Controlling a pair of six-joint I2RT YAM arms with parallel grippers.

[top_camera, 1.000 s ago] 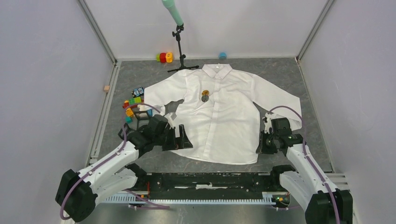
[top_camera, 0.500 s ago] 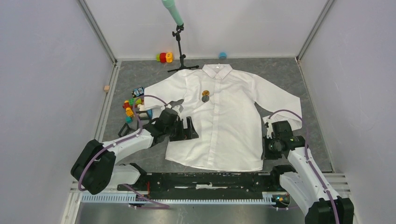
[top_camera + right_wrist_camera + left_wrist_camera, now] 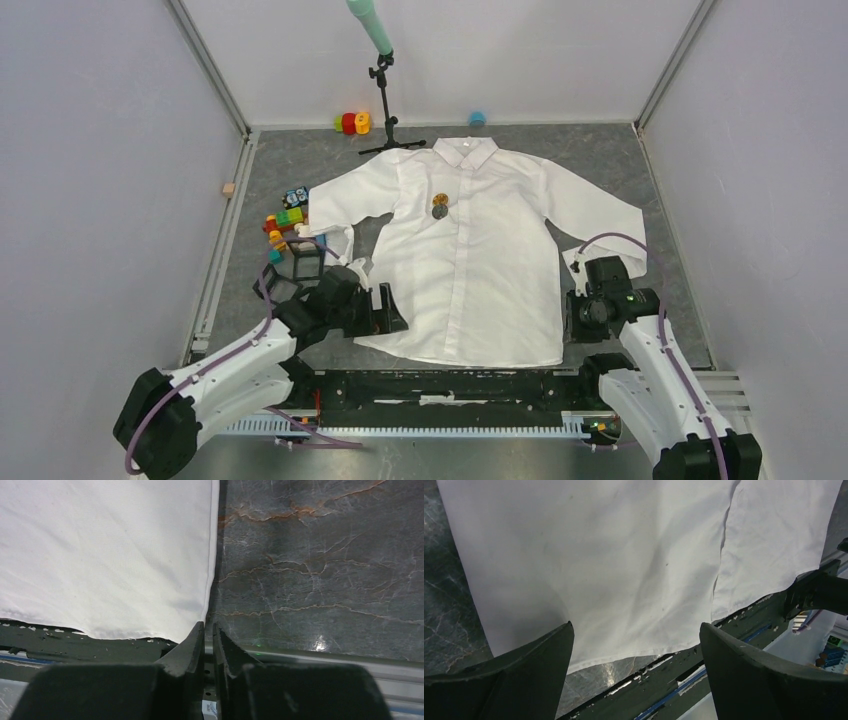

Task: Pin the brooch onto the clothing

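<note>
The white shirt [image 3: 470, 250] lies flat, collar at the far end. The small orange-gold and grey-brown brooch [image 3: 439, 204] rests on its chest, left of the placket. My left gripper [image 3: 388, 312] is open and empty over the shirt's lower left hem; its wrist view shows the hem [image 3: 624, 580] between wide jaws. My right gripper [image 3: 573, 322] is slightly open with nothing in it at the shirt's lower right corner; its wrist view shows that corner [image 3: 125, 570] just left of the fingertips [image 3: 200, 630]. The brooch shows in neither wrist view.
Coloured toy blocks [image 3: 283, 225] lie left of the shirt's sleeve. Red, orange and yellow blocks [image 3: 351, 123] and a black stand [image 3: 385, 110] with a green top are at the back. A small blue object [image 3: 477, 118] and a tan cube [image 3: 229, 189] sit near the edges.
My left arm swung out over the shirt's left side, then drew back toward the near hem. My right gripper slid a little nearer. The shirt's lower hem has shifted slightly.
</note>
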